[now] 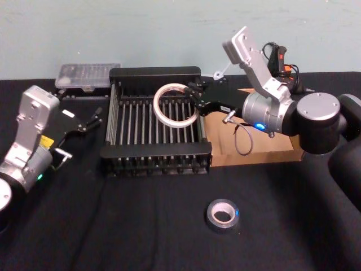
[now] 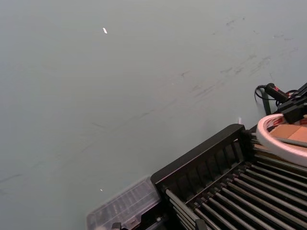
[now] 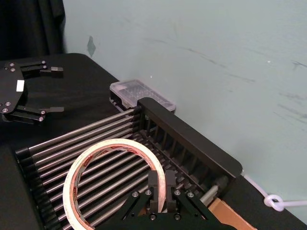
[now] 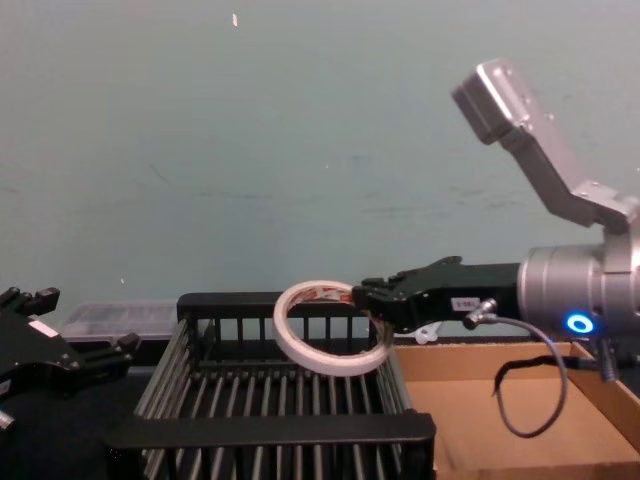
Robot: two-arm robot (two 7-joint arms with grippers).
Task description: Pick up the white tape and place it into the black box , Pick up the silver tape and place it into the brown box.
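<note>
My right gripper is shut on the white tape, pinching the ring's right side and holding it tilted above the slatted bottom of the black box. The right wrist view shows the fingertips clamped on the white tape over the black box. From the chest, the white tape hangs above the black box. The silver tape lies flat on the table, in front of the boxes. The brown box sits right of the crate, under my right arm. My left gripper rests open at the left.
A clear plastic container sits behind the crate's left corner. A black handheld device with a cable lies at the back right. A white cord runs along the wall. The black table in front holds just the grey roll.
</note>
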